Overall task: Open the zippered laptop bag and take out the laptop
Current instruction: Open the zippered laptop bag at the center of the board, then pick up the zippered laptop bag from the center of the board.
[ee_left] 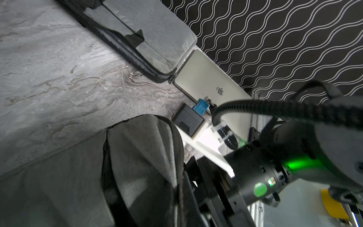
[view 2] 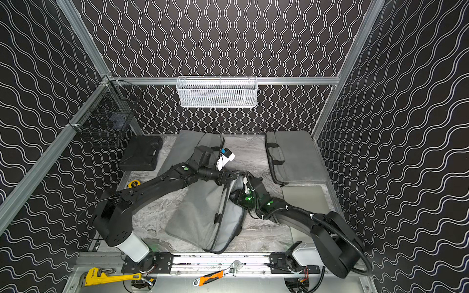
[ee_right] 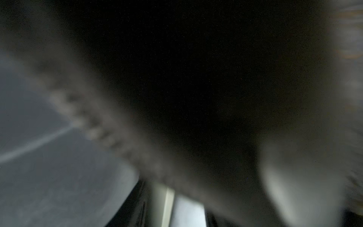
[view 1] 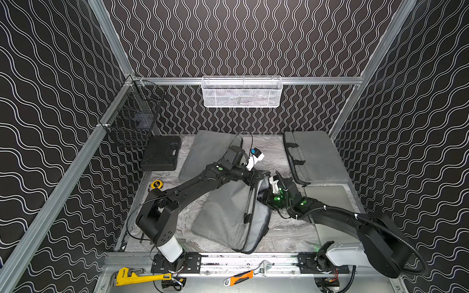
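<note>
In both top views the grey laptop bag [view 1: 223, 215] lies mid-bench, its long axis running from the front rail toward the back wall and leaning a little rightward, its unzipped long edge gaping toward the right arm's side. The left gripper [view 1: 256, 177], reaching across from the other side, is clamped tight on the far corner of the upper flap [ee_left: 141, 149] and holds it raised. The left wrist view shows that fabric bulging close to the lens. The right gripper [view 1: 266, 195] is nosed into the mouth from the open side, fingertips buried under the flap; its jaws stand part open, though the right wrist view is mostly dark blur. No laptop shows inside the bag — presumably it sits deeper in, leftward of the right gripper, along the bag's length. A silver laptop [view 1: 330, 197] lies bare on the bench [view 1: 286, 230], just in front of a second bag [view 1: 318, 157] by the right wall. The right arm is nearer the opening, so the reach inward likely falls to it.
</note>
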`<action>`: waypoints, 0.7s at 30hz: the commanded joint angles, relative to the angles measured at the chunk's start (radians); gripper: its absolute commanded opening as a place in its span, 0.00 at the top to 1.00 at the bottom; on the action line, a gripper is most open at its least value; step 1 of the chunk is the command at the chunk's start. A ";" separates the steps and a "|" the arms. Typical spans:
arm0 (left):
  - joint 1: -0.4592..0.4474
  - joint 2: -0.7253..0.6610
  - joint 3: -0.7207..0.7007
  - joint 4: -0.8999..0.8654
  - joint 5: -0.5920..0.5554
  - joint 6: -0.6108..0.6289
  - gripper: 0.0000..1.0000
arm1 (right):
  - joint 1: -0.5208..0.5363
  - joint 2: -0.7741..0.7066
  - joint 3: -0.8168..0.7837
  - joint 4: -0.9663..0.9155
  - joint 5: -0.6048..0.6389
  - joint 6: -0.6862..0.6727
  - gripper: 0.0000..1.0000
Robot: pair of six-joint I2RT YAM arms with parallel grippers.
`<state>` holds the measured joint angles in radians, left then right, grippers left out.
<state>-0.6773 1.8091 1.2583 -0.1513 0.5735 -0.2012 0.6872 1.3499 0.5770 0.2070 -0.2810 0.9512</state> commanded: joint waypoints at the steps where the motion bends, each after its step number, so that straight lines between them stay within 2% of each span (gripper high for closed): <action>1: -0.001 -0.020 -0.004 0.163 0.042 -0.045 1.00 | 0.009 0.024 0.016 0.023 0.003 0.032 0.45; 6: 0.005 -0.016 -0.041 0.271 -0.005 -0.167 1.00 | 0.007 0.083 0.015 0.143 -0.025 0.128 0.42; 9: 0.013 -0.003 -0.066 0.384 0.010 -0.263 1.00 | 0.008 0.135 0.040 0.214 -0.047 0.175 0.41; 13: 0.012 -0.002 -0.076 0.468 0.012 -0.333 1.00 | 0.022 0.194 0.044 0.313 -0.076 0.234 0.41; 18: 0.012 -0.002 -0.070 0.501 0.020 -0.379 1.00 | 0.034 0.248 0.080 0.318 -0.086 0.221 0.41; 21: 0.013 -0.002 -0.078 0.528 0.023 -0.403 1.00 | 0.034 0.253 0.111 0.313 -0.083 0.199 0.45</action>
<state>-0.6601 1.8126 1.1748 0.1085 0.5152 -0.5526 0.7139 1.5974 0.6582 0.4713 -0.3061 1.1378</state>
